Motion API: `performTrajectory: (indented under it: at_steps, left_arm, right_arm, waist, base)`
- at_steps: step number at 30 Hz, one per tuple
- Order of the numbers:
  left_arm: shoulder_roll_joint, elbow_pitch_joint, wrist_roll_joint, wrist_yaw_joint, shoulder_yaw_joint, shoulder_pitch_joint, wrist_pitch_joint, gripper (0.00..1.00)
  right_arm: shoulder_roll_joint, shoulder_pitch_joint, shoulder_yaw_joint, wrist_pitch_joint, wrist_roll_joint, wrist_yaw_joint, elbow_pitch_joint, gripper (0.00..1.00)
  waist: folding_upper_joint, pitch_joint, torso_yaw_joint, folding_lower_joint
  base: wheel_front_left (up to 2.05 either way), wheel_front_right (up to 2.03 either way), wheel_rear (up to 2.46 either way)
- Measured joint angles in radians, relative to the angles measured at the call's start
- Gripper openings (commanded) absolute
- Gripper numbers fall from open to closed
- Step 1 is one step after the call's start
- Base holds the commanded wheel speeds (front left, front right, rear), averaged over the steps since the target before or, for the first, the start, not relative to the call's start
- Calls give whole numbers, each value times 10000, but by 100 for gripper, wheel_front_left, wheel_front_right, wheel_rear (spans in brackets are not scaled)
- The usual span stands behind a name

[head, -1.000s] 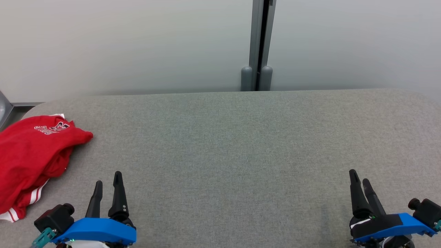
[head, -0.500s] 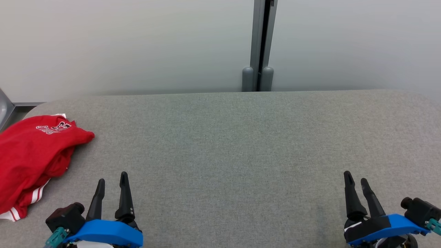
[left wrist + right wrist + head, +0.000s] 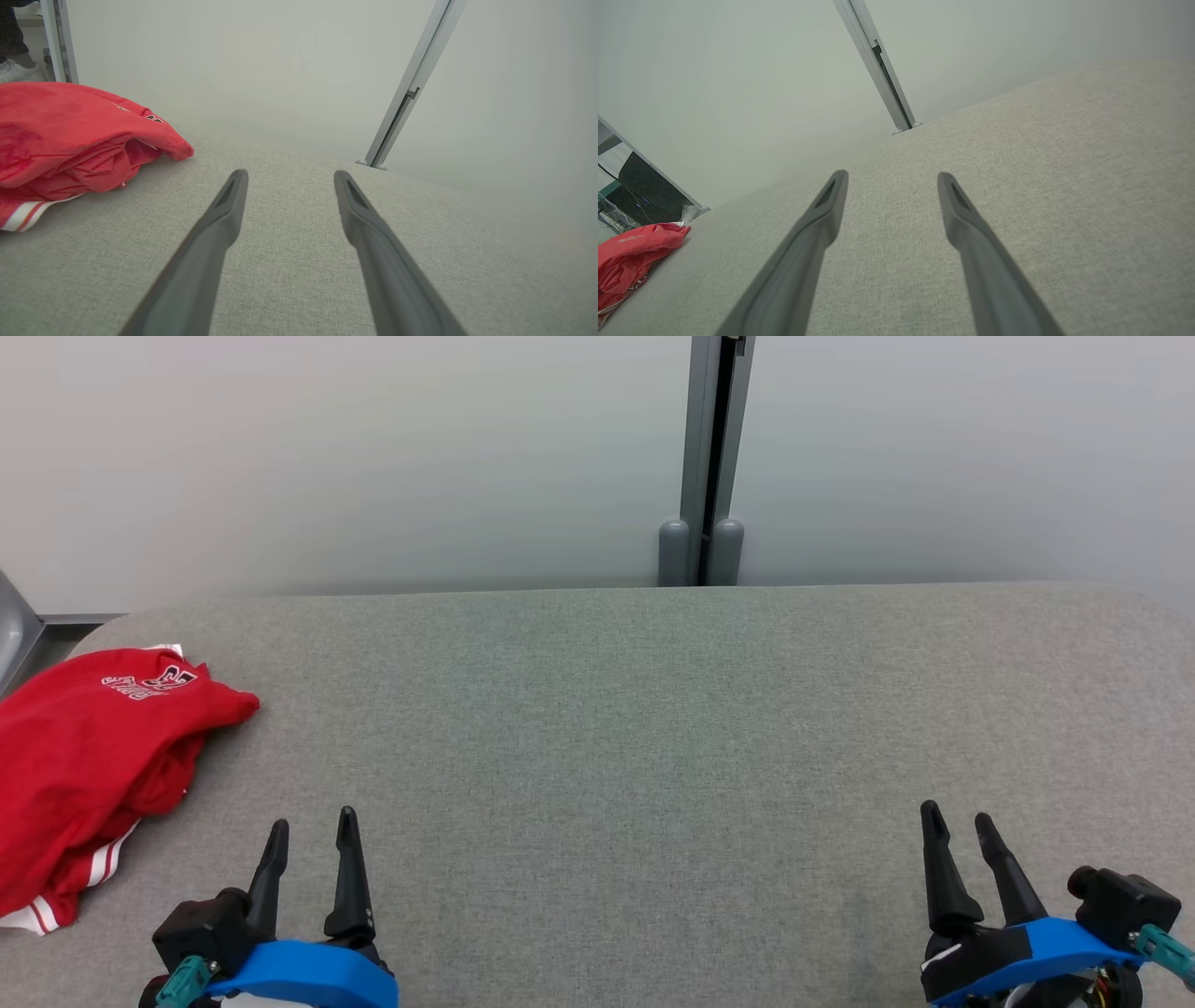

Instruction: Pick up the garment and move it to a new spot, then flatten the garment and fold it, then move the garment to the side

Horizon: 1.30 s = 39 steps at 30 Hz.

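At the far left of the surface (image 3: 635, 728) you have the red garment (image 3: 84, 765), crumpled, near the left fingers (image 3: 351, 873). Those and the right fingers (image 3: 940, 868) stand apart, holding nothing. A grey post (image 3: 709, 448) rises behind the surface.

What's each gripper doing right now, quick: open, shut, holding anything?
Left gripper: open, empty, above the grey table; the red garment lies to its left, untouched.
Right gripper: open, empty.
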Motion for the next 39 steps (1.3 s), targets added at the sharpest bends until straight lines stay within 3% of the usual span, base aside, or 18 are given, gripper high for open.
performTrajectory:
  at_steps: [39]
  left_arm:
    - [123,938,2374,320,-301,-37,-717,100]
  right_arm:
    - [-17,6,54,-600,-3058,4,272,100]
  waist:
    - [0,-88,132,0]
  base:
    - [0,0,0]
